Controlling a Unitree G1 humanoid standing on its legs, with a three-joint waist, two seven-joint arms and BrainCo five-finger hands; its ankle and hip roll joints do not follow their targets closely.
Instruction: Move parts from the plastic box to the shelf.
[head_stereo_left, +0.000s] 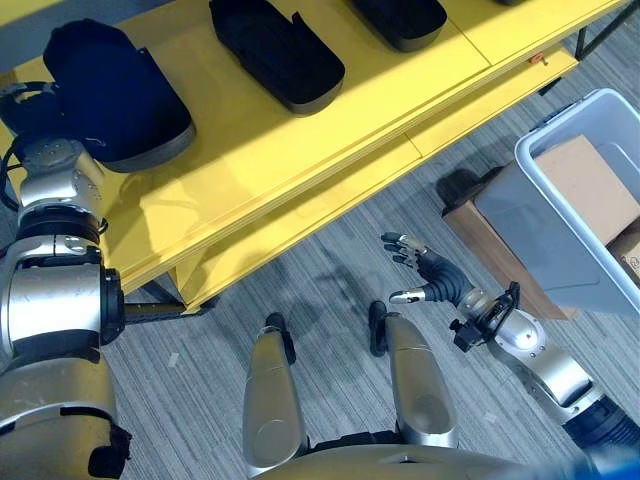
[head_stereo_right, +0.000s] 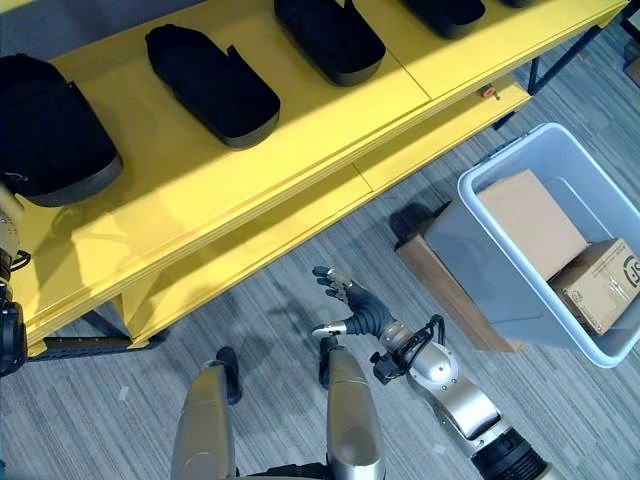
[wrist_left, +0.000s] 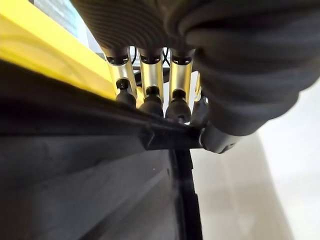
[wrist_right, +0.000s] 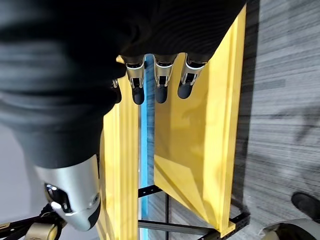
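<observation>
A black moulded part (head_stereo_left: 110, 90) is held in my left hand at the left end of the yellow shelf (head_stereo_left: 300, 160). My left hand (wrist_left: 151, 75) is at that part's left edge; its fingers are closed on the dark rim (wrist_left: 165, 137), the thumb tip beside them. Several more black parts (head_stereo_left: 275, 50) (head_stereo_left: 400, 20) lie further right on the shelf. My right hand (head_stereo_right: 350, 300) hangs low over the carpet, open and empty, fingers spread. The grey plastic box (head_stereo_right: 500, 270) stands to its right, holding two cardboard boxes (head_stereo_right: 530, 220) (head_stereo_right: 600, 285).
The plastic box rests tilted on a brown stand (head_stereo_right: 440, 280). A lower yellow tier (head_stereo_left: 330, 220) juts out below the shelf top, on a black frame (head_stereo_left: 150, 310). Grey carpet (head_stereo_right: 120, 400) lies between the shelf and the box.
</observation>
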